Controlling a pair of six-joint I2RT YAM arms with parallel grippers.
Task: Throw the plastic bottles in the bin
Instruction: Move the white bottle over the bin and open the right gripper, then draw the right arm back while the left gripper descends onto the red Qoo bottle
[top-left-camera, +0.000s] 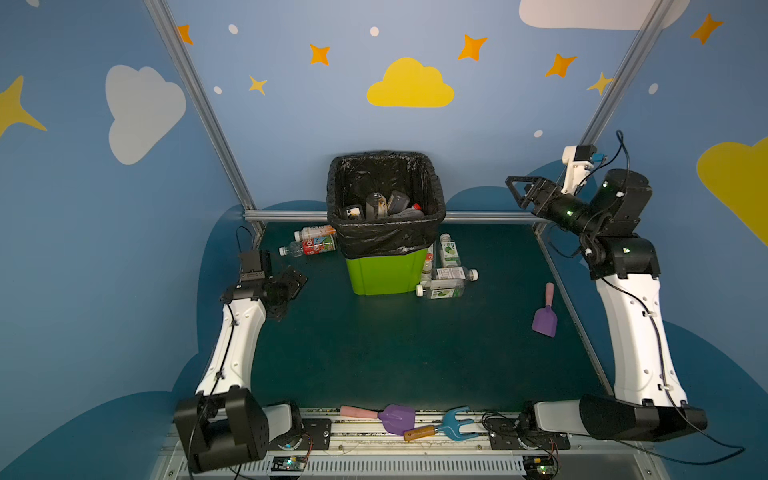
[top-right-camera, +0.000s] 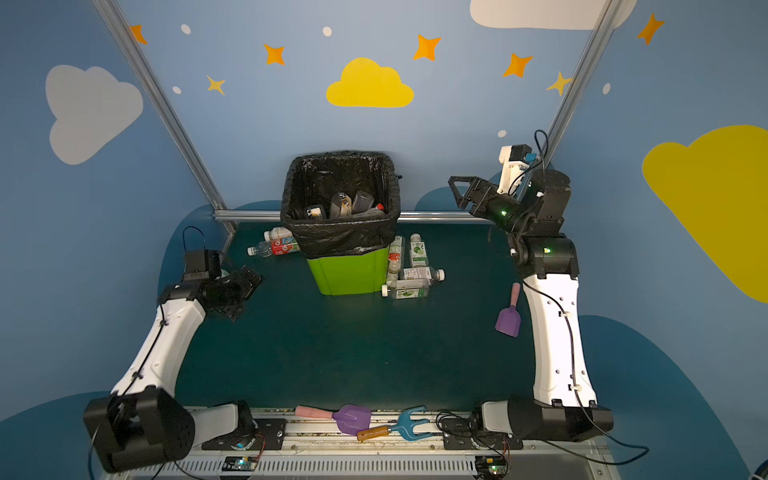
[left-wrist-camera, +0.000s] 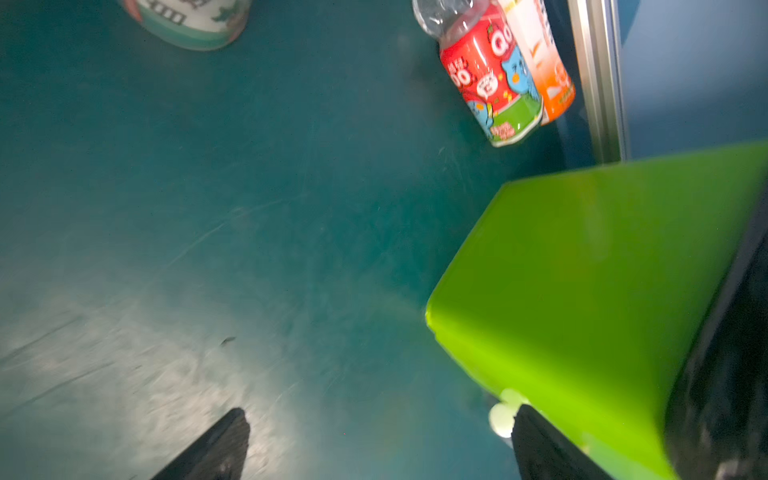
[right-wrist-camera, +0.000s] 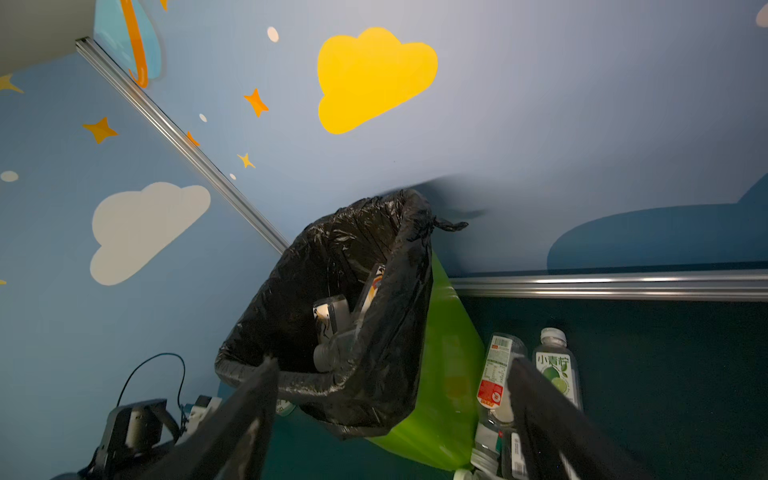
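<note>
The bin (top-left-camera: 382, 274) stands at the far middle of the counter (top-left-camera: 395, 353), its black bag (top-left-camera: 386, 241) folded over the rim. Several bottles (top-left-camera: 386, 205) lie heaped inside it, seen in both top views.

More are out on the counter. Two lie side by side just left of the bin: a red-labelled bottle (top-left-camera: 309, 248) and, farther back, an orange-labelled bottle (top-left-camera: 314, 232). A cluster of bottles (top-left-camera: 446, 276) with white caps and green-white labels lies on its right side, close against the bin's foot.

Your right gripper (top-left-camera: 515, 193) hangs high at the far right, about level with the bin's rim, apart from it and pointing toward it. In the right wrist view its fingers (right-wrist-camera: 249, 415) stand wide with nothing between them.

Your left gripper (top-left-camera: 291, 286) sits low over the counter's left side, well apart from the bin. Its fingers (left-wrist-camera: 224, 444) are wide too and hold nothing.

A purple shovel (top-left-camera: 544, 320) lies on the right of the counter. Another shovel (top-left-camera: 395, 417) and a blue fork (top-left-camera: 453, 424) lie on the near rail.
</note>
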